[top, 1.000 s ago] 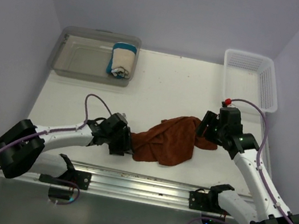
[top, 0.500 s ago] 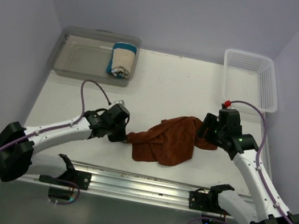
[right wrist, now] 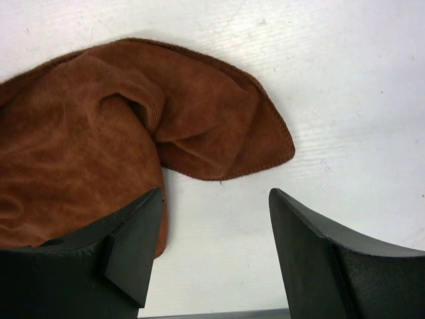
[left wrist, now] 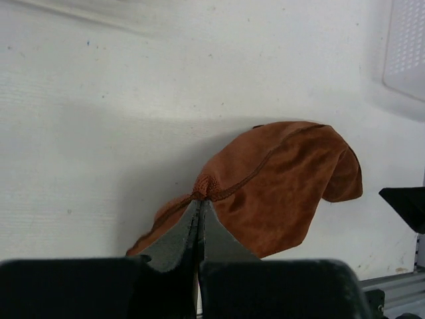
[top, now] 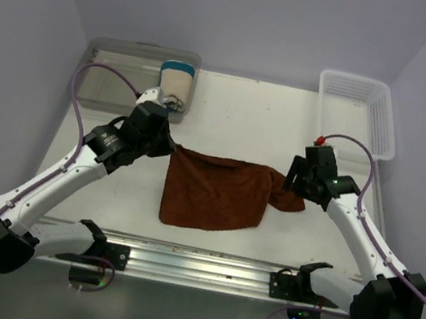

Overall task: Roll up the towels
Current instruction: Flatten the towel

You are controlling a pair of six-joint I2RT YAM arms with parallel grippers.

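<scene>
My left gripper (left wrist: 200, 205) is clamped on the rust-brown towel (left wrist: 279, 179) at its hem, while my right gripper (right wrist: 214, 196) hangs open, a towel corner just ahead of it.

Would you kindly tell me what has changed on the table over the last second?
The left gripper, shut on a corner of the rust-brown towel, rose and moved toward the back, pulling the bunched towel out flatter. The right gripper, open, stayed over the towel's right end. The cream towel in the clear bin and the white mesh basket did not move.
</scene>
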